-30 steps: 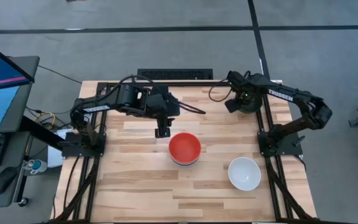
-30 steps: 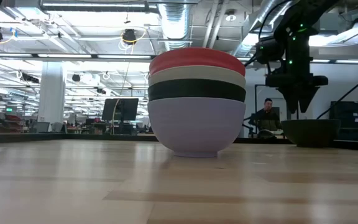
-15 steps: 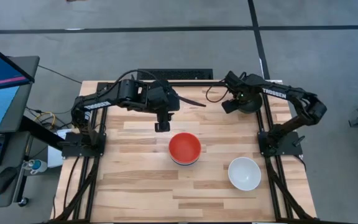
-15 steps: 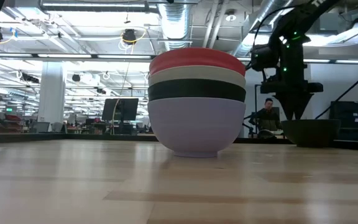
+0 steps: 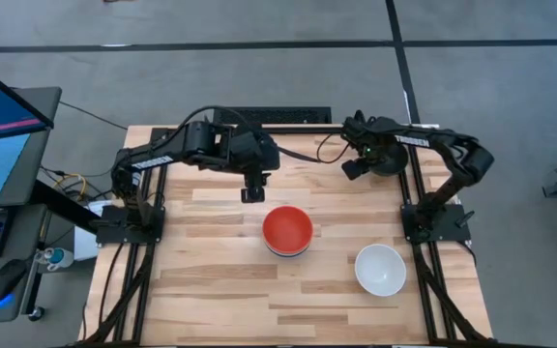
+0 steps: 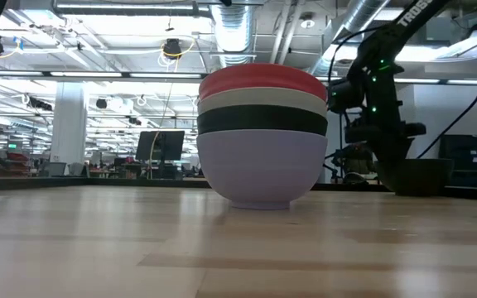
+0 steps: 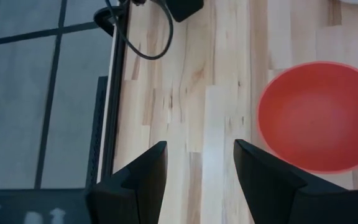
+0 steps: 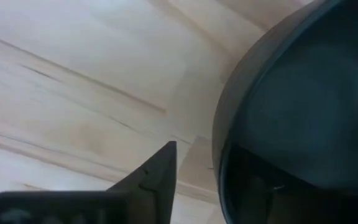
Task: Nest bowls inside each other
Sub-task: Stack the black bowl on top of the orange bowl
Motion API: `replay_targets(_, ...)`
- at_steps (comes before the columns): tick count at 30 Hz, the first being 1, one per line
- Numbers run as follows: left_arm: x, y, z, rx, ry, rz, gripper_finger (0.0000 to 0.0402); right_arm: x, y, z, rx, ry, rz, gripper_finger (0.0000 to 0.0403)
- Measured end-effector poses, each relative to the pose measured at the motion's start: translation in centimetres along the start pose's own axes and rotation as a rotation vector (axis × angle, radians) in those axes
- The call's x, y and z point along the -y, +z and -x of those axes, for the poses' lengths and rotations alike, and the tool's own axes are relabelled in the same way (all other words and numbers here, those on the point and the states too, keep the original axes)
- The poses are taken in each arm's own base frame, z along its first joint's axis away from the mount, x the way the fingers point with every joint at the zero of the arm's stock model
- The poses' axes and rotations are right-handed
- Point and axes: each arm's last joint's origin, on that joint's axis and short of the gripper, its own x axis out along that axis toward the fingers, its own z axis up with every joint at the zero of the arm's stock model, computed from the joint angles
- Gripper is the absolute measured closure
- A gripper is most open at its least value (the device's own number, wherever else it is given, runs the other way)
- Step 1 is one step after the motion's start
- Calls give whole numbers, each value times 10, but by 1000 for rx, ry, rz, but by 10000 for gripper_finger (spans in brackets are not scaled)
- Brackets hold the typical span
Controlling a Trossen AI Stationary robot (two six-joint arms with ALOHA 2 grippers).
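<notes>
Your stack [image 5: 287,232] sits mid-desk, red bowl [image 7: 319,117] on top, over white, black and pale blue [image 6: 262,170]. Your right gripper [image 5: 353,166] is low at the black bowl [image 8: 303,112] by the far right edge, one finger outside its rim, likely straddling it; I cannot tell its jaws. The left gripper [image 7: 197,180] hovers clear, jaws part open and empty. The white bowl [image 5: 380,269] waits near right.

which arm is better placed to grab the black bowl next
Right. Its claw sits at the black bowl's rim at the table's far right, while the left claw hangs open and empty beside the red-topped stack.
</notes>
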Motion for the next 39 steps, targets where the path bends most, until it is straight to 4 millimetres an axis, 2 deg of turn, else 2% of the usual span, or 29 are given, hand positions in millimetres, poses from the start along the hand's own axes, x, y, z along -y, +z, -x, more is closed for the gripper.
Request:
replay_targets(4, 0, 0, 0, 0, 0, 1, 224, -1, 1, -1, 9, -17, 4, 307)
replay_targets(9, 0, 0, 0, -2, -1, -13, 224, 0, -3, 9, 47, -5, 12, 385)
replay_targets(12, 0, -2, 0, -24, -5, -23, 230, 2, -9, 16, 40, 13, 9, 385)
replay_targets(15, -1, -5, 9, -6, -11, 3, 243, -2, -18, 23, 33, 10, 15, 383)
replay_targets(20, -2, -17, 49, 109, -46, 57, 272, -29, -34, 47, 63, 42, 99, 391)
replay_targets(23, 3, -38, 59, 133, 18, 85, 285, -53, -43, 70, 103, 28, 190, 389)
replay_targets(25, 10, -56, 58, 198, 29, 141, 290, -71, -47, 86, 147, 42, 251, 389)
replay_targets(31, 37, -140, 30, 396, -1, 362, 299, -117, -61, 140, 279, 139, 389, 387)
replay_targets(36, 54, -193, 12, 413, -19, 482, 299, -160, -69, 159, 233, 158, 502, 387)
replay_targets(39, 57, -209, 12, 421, -10, 485, 299, -199, -78, 162, 207, 141, 574, 386)
